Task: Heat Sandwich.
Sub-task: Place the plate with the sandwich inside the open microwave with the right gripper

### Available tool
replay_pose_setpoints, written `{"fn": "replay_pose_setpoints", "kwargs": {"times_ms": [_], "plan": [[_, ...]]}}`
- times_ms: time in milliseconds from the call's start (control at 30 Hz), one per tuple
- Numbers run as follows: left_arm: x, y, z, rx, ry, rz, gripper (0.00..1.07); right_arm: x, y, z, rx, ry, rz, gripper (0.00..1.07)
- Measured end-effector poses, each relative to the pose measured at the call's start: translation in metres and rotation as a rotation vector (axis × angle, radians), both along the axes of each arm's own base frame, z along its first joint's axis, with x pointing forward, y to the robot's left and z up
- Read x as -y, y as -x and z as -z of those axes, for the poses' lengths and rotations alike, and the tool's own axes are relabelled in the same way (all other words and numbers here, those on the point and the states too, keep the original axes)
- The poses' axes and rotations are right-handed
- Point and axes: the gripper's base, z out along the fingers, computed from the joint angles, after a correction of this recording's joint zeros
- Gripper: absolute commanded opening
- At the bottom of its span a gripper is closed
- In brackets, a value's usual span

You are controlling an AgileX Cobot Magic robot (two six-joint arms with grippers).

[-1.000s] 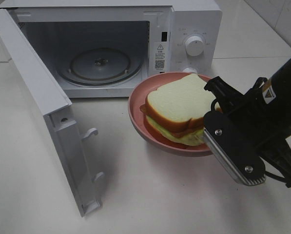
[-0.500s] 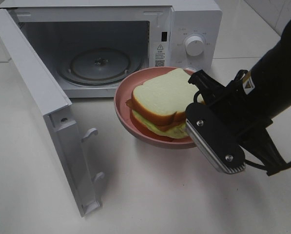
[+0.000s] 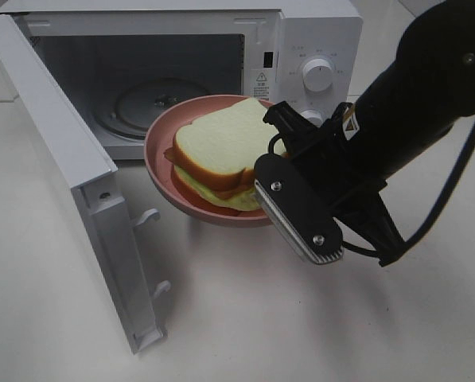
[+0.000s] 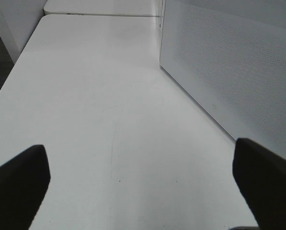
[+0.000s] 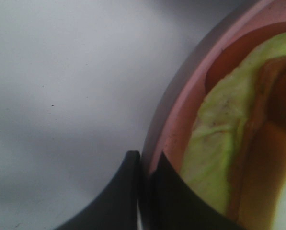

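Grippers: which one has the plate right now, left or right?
The right gripper, shut on the rim of the pink plate carrying the sandwich. The left gripper stands wide open above the table, holding nothing.

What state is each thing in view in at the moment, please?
microwave door, swung wide open
sandwich, lying on the plate, not yet inside
plate, pinched at its rim, raised before the opening
right tool, shut on the plate rim
left tool, open, holding nothing
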Motion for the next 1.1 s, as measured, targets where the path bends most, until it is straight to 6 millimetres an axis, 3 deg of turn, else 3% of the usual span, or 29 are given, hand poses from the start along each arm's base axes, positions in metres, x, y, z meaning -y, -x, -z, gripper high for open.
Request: {"fn": "replay_pose_setpoints", "kwargs": {"times_ms": [633, 1100], "plan": [[0.000, 0.000, 0.000, 0.000, 0.000, 0.000, 0.96, -0.026, -0.034, 0.004, 0.031, -0.028, 0.002, 0.00], [0.000, 0.000, 0.000, 0.000, 0.000, 0.000, 0.96, -0.046, -0.058, 0.017, 0.013, -0.032, 0.011, 0.00]]}}
